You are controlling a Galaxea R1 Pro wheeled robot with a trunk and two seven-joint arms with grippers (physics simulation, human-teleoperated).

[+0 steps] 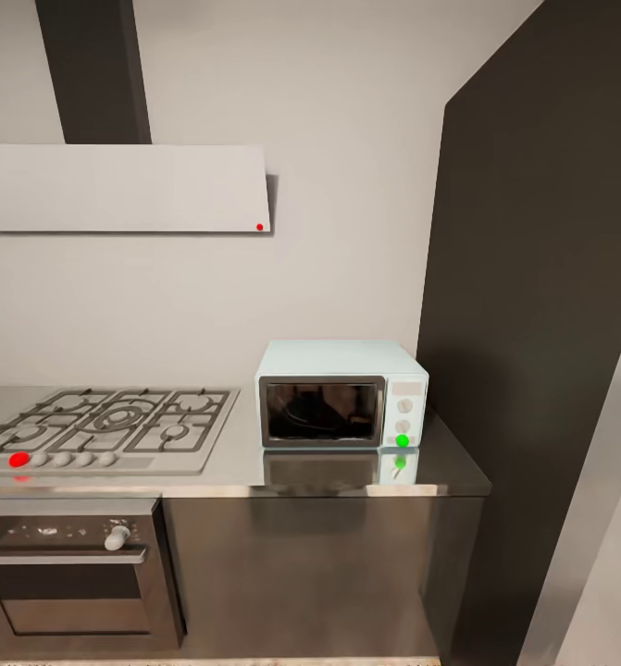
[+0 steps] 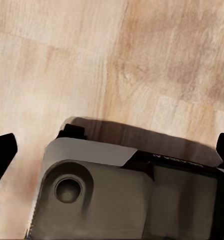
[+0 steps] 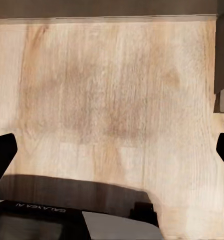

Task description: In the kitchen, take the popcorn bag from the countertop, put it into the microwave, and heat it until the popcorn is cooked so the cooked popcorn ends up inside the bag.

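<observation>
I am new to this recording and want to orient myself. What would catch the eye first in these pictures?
The pale-blue microwave stands on the steel countertop, door shut, a green light on its panel. To its left lies the gas hob with one red knob, and above that a grey hood. Both wrist views look down on a light wood floor.

The microwave is pale blue with a dark glass door, a white panel and a green light. The counter is reflective light grey; the hob has one red knob. The floor looks like light, streaky wood; the fingers seem black.
</observation>
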